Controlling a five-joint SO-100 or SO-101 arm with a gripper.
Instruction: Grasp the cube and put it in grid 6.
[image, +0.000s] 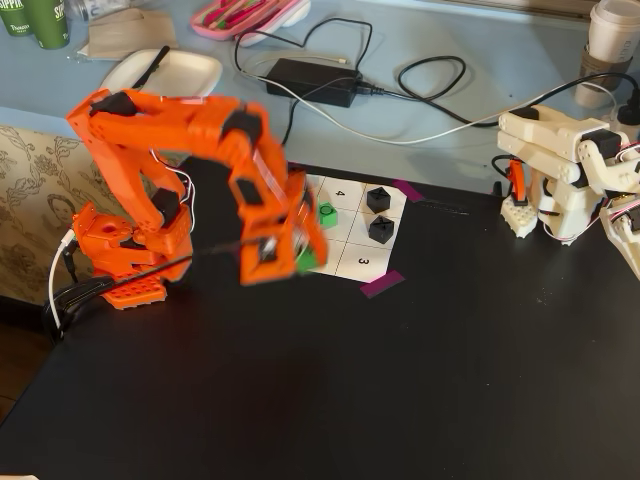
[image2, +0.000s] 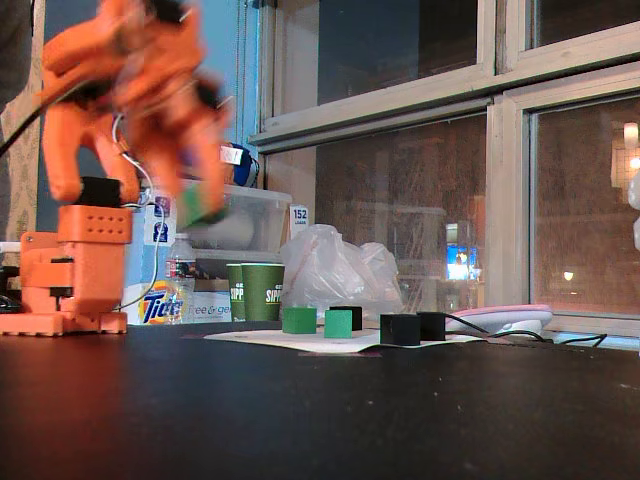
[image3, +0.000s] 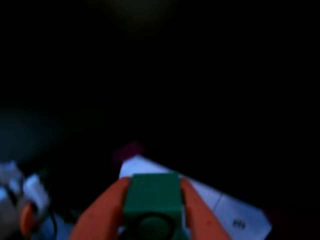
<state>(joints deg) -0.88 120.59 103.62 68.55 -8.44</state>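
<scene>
The orange pincer is closed snugly on the green cube, one finger pressing each side.

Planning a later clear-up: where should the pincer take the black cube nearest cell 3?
Grip two opposite side faces from straight above: the black cube sits flat, apart from its neighbours. First, though, the pincer must release the green cube it holds.

Green cube with dark circle mark, pinched between orange fingers, lifted off the table, blurred in both fixed views. Grid 6 cell hidden, cannot tell.
</scene>
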